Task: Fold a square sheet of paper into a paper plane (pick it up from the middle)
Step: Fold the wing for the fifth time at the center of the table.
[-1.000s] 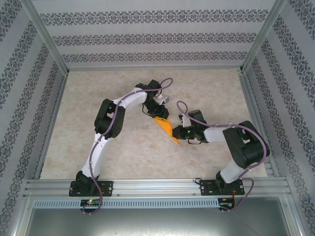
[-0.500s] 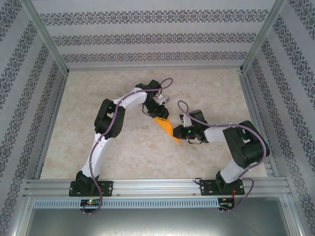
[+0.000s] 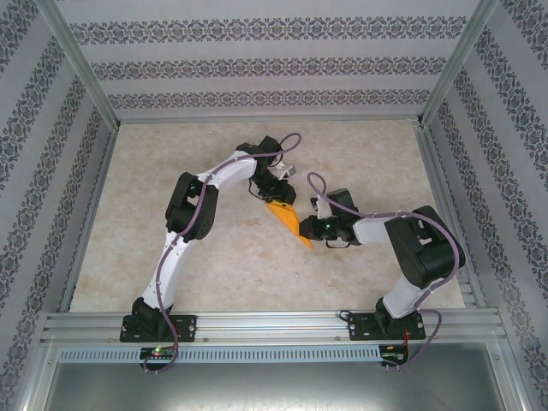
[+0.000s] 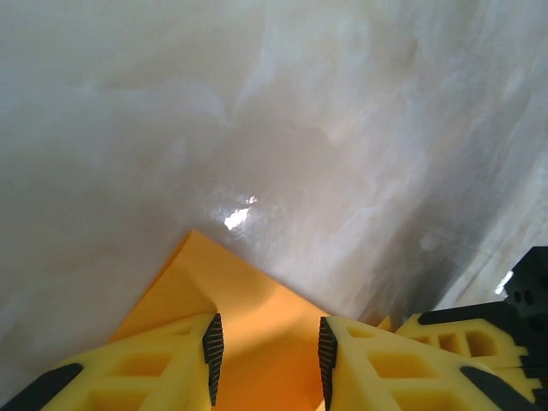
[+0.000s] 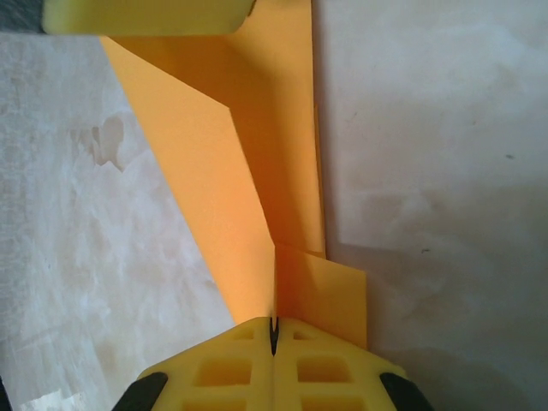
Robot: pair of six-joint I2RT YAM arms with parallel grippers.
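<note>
Now, I'm reading paper plane (image 3: 288, 219) as lying mid-worktop (image 3: 171, 163), long axis running 11 to 5 o'clock in top view. Right tool (image 5: 274, 330) is gripping 5 o'clock end, fingers pressed together on folded layers. Left tool (image 4: 267, 355) is sitting over 11 o'clock end, fingers apart, straddling paper corner; can't tell whether pads are touching it. I'm judging next crease as depending on right clamp holding while left presses.

Left gripper (image 3: 276, 198) points toward 5 o'clock, fingers apart; right gripper (image 3: 310, 231) points toward 9 o'clock, pinched on the paper plane (image 3: 289, 219).
</note>
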